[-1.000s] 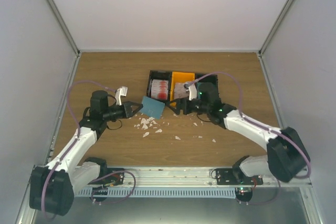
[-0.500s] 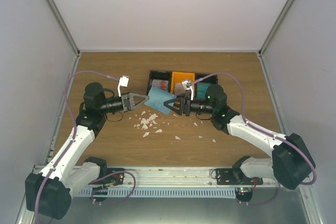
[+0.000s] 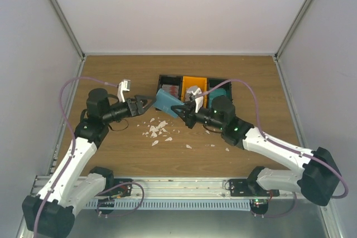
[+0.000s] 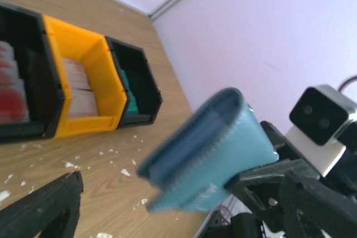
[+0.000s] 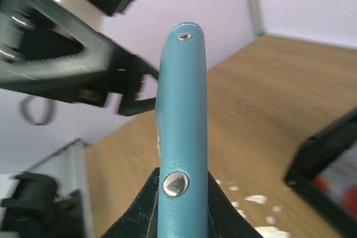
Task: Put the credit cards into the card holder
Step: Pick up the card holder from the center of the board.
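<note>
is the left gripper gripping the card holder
No, the left gripper has its jaws spread open beside the card holder, which the right gripper is pinching.

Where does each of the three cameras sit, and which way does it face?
Top external: above and behind the bases, looking down on the table; both arms show.
Left wrist: on the left arm, facing right toward the card holder and orange bin; both own fingers show.
Right wrist: on the right arm, facing left along the card holder's edge; its own fingers clamp it.
Shared: both wrist views show the card holder, held by the right gripper.
</note>
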